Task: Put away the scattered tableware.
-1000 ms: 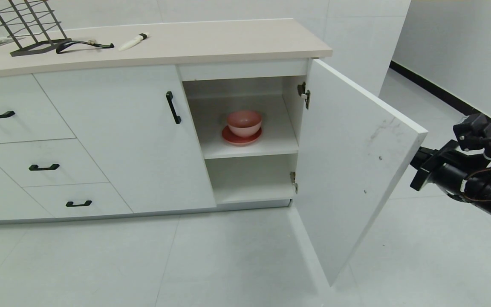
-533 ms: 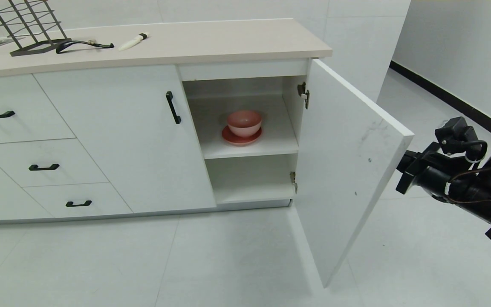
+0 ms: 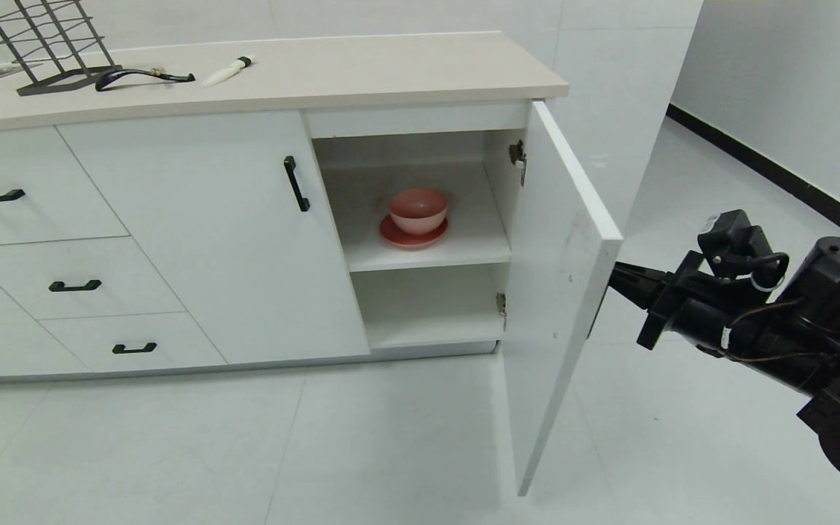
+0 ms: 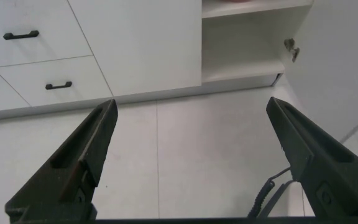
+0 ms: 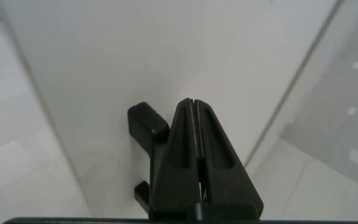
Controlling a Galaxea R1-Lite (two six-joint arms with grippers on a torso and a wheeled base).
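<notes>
Sitting on the upper shelf [image 3: 427,251] of the cupboard [image 3: 405,120], a pink bowl [image 3: 418,210] rests on a red plate [image 3: 413,235]. We see the cupboard's door [image 3: 558,292] swung partway out over the pale tiled floor [image 3: 172,452]. White walls close the room behind and to the right.

A beige counter [image 3: 362,69] tops the cupboard. It carries a wire rack [image 3: 48,44], a black utensil [image 3: 144,75] and a white-handled knife [image 3: 229,71], all near its left end. Left of the cupboard we count 3 drawers [image 3: 74,286] with black pulls.

The right gripper [image 5: 193,109] has its fingers pressed together with nothing between them. Its tips meet the door's outer face just beside a black handle [image 5: 145,124]. From the head view the door's edge hides those tips. The left gripper [image 4: 191,102] hangs over the floor with fingers wide apart. We cannot make out what the black utensil is.
</notes>
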